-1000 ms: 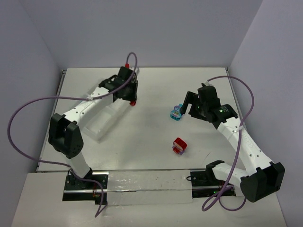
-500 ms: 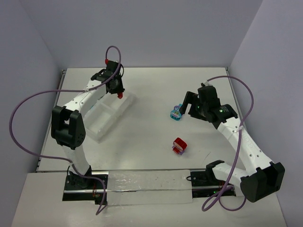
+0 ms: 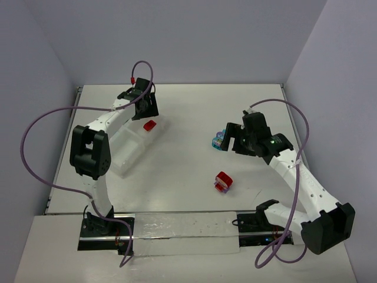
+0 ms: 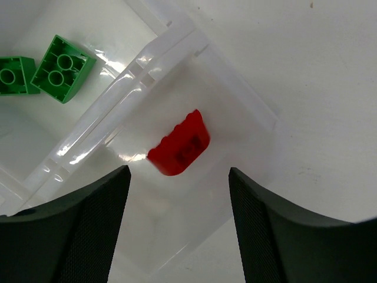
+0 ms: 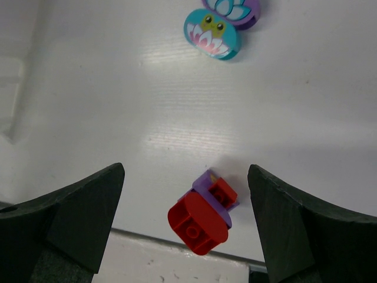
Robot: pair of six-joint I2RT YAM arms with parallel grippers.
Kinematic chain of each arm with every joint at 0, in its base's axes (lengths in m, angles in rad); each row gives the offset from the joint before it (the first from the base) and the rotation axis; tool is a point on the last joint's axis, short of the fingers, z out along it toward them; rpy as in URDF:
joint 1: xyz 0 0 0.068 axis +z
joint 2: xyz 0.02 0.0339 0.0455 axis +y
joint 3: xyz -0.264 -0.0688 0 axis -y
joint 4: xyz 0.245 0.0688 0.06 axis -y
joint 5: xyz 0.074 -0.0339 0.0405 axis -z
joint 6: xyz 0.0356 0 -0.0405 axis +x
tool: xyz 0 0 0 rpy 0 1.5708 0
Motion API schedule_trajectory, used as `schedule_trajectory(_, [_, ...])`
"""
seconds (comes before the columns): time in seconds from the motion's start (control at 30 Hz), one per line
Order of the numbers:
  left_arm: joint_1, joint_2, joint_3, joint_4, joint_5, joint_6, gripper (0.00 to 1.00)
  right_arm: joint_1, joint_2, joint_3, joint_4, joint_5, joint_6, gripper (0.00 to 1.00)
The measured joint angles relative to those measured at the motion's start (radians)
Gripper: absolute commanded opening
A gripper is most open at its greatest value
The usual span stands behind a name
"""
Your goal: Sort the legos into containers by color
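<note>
Brick (image 4: 179,150) in tray (image 4: 231,105) end compartment

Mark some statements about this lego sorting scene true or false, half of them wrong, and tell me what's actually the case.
1. The red brick lies in a compartment of the tray. True.
2. The left gripper is shut on that brick. False: its jaws stand open and the brick lies free in the compartment below them.
3. Two green bricks lie in a neighbouring compartment. True.
4. The teal and purple cluster is in the tray. False: it sits on the table, next to the right gripper.
5. The right gripper holds the red and purple cluster. False: it is open and the cluster rests on the table.
</note>
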Motion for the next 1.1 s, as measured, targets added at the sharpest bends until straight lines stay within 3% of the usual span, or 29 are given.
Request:
schedule_trajectory(0.23, [0.000,-0.025,0.042,-0.034,0.014,0.003,0.76,0.115,-0.043,-0.053,-0.028,-0.022,-0.006,0.93])
schedule_trajectory(0.63, [-0.017,-0.263,0.160,-0.042,0.137,0.012,0.76,0.189,-0.047,-0.150,-0.056,-0.025,0.013,0.92])
schedule_trajectory(0.9, [-0.023,-0.257,0.164,-0.052,0.173,0.012,0.76,0.264,-0.012,-0.178,-0.059,-0.020,0.021,0.85])
schedule_trajectory(1.1, [-0.023,-0.246,0.164,-0.055,0.182,0.012,0.76,0.319,0.044,-0.177,-0.078,0.022,0.031,0.73])
